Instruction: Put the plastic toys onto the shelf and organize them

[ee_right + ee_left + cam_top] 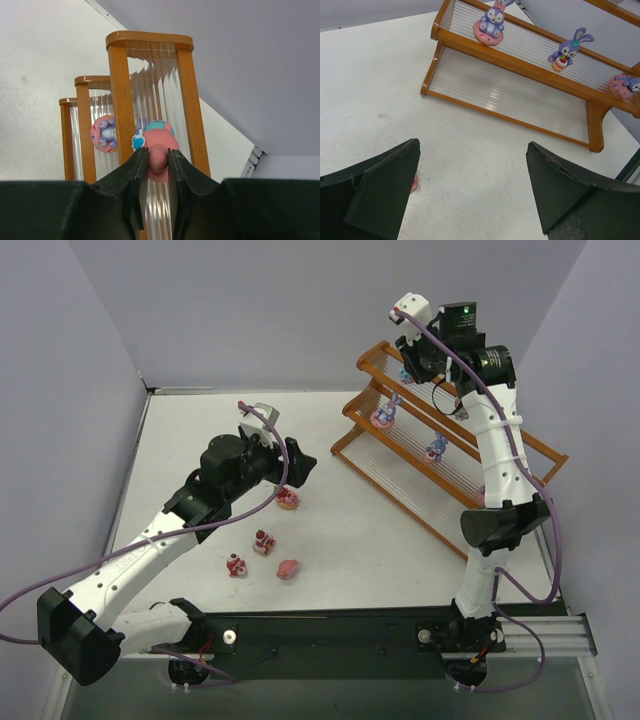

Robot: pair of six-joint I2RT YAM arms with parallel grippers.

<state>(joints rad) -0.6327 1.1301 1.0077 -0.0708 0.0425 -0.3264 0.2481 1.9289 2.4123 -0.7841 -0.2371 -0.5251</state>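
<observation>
The right hand (158, 159) grasps a pink toy (159, 142) at the end of the shelf's (121, 90) top tier; the tiers run lengthwise away. The left hand (472, 185) hangs wide open over the counter (370, 75).

Left gripper (298, 472) out at mid-table, high above a pink-based toy (288, 499). Three more loose on the table (200, 440) nearer the bases: red toy (264, 542), second red toy (236, 565), pink toy (288, 568). Right gripper (410, 360) over the shelf (398, 500), far end, top tier. Bunny toy (386, 414) and purple toy (437, 448) on the middle tier
</observation>
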